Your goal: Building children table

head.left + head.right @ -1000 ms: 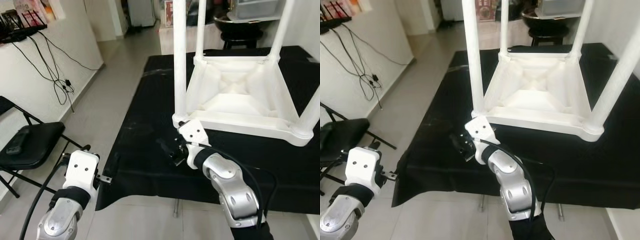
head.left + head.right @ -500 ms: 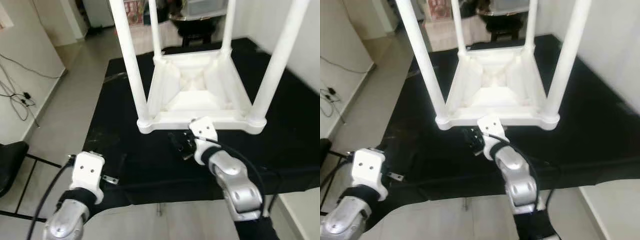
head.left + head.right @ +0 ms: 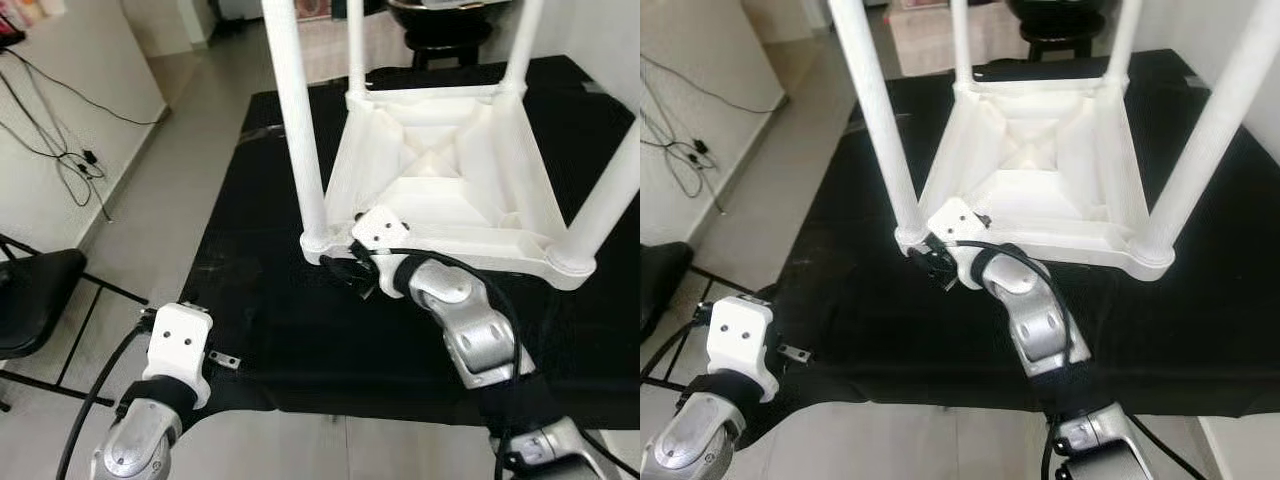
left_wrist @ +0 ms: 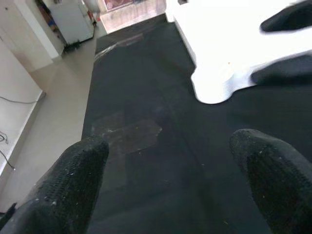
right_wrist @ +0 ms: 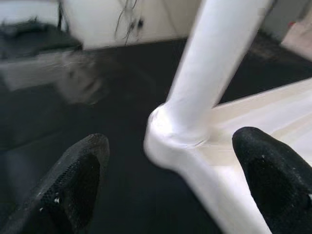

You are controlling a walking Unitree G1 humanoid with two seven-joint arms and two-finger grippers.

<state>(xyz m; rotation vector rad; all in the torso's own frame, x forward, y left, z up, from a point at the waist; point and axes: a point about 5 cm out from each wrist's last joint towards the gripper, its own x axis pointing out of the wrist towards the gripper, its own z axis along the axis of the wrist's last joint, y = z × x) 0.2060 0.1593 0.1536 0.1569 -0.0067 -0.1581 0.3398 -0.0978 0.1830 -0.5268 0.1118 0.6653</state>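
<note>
- Left eye view: the white children's table [image 3: 450, 190] lies upside down on a black cloth [image 3: 270, 300] that covers a work surface, its four legs pointing up. The right gripper [image 3: 345, 272] sits at the near-left corner of the table, above and just short of the foot of the near-left leg [image 3: 298, 120]. The left gripper [image 3: 222, 358] is held well above the near-left edge of the cloth, well apart from the table. A black folding chair [image 3: 35, 300] stands on the floor to the left.
- Right eye view: half a second ago the right gripper was at the middle of the table's near edge; now it is at the near-left corner, above and short of the leg's base. The camera has swung too, so part of that shift is the view. I judge the arm is lining up to grip or check that leg's joint.
- Left wrist view: the left gripper's two black fingers [image 4: 73, 180] stand wide apart over bare cloth, holding nothing; the table corner lies far ahead.
- Right wrist view: the right gripper's fingers [image 5: 80, 180] are spread apart, with the leg's base [image 5: 180, 131] ahead of them, not yet closed on it. All four legs look seated, so the build seems near its end.
</note>
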